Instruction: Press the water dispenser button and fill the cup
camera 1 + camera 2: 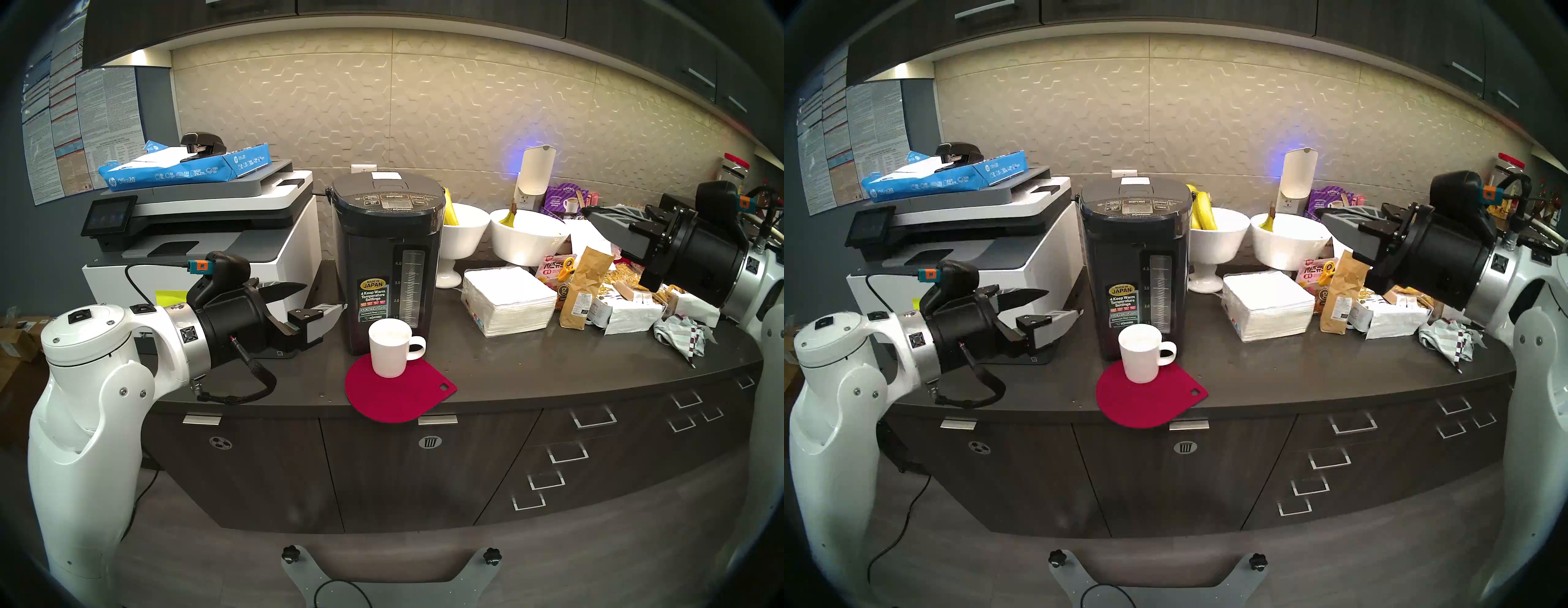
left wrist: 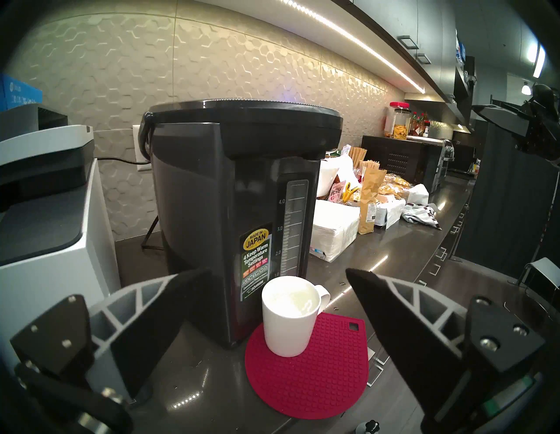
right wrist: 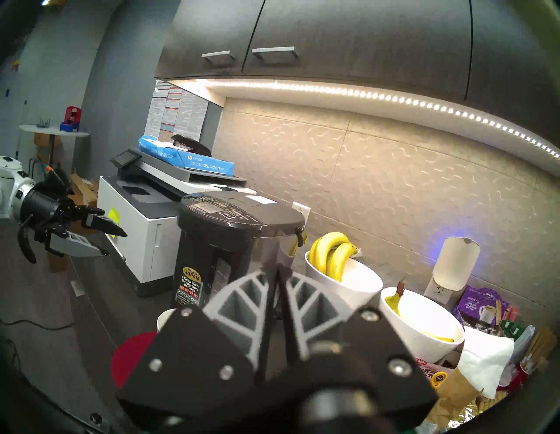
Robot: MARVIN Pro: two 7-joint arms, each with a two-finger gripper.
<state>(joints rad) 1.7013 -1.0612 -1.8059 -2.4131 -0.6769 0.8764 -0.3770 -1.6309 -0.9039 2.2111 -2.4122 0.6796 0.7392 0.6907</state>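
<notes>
The dark grey water dispenser (image 1: pixel 382 271) (image 1: pixel 1127 263) (image 2: pixel 212 197) (image 3: pixel 230 242) stands mid-counter. Its wide DISPENSE button (image 1: pixel 394 196) (image 1: pixel 1136 202) (image 3: pixel 220 203) lies on the top panel, with nothing touching it. The white cup (image 1: pixel 390 348) (image 1: pixel 1140 356) (image 2: pixel 288 321) stands upright on a red mat (image 1: pixel 403 395), close against the dispenser's front, handle to the right. My left gripper (image 1: pixel 324 297) (image 2: pixel 277 272) hovers open and empty just left of the dispenser. My right gripper (image 1: pixel 587 210) (image 3: pixel 277 269) is slightly open and empty, raised over the bowls to the right of the dispenser's lid.
A white-and-grey printer (image 1: pixel 203 237) stands left of the dispenser, behind my left gripper. Two white bowls (image 1: pixel 526 242) with bananas, a napkin stack (image 1: pixel 509 301) and snack bags (image 1: pixel 585 288) crowd the right side. The red mat overhangs the counter's front edge.
</notes>
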